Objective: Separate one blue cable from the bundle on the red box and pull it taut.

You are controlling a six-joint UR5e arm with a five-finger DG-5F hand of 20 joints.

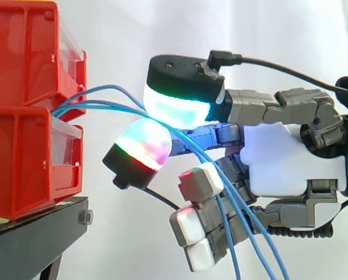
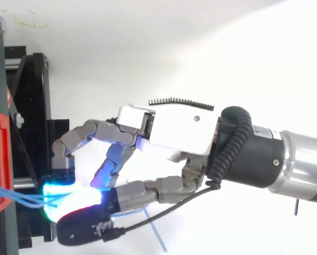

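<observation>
The blue cables (image 1: 104,105) come out of the gap between the upper red bin (image 1: 22,52) and the lower red bin (image 1: 22,163) as a small fan of strands. They run away from the bins' front, then droop in a long slack curve.

Just off the bins' front, the strands pass between two glowing pads of the robot hand (image 1: 284,157). The upper pad (image 1: 176,108) is lit cyan and green, and the lower pad (image 1: 144,146) red and green. The pads meet on the cables, so the robot hand reads as pinching them. Its other fingers are curled lower down, farther from the bins, with the loose strands hanging past them. More than one strand seems to run through the pinch, and whether one has been singled out cannot be told. From above, the cables (image 2: 20,197) converge from the bins' edge into the cyan glow at the pads.

The step in hand looks like the separating itself. To do it well, the pinch should end on a single strand, for example by easing the pads just enough that the extra strands slip free. The pull should then go straight away from the bins' front, level with the gap the cable leaves by. It should be steady and stop once the sag is gone, so the bins are not dragged along the black stand (image 1: 28,239).
</observation>
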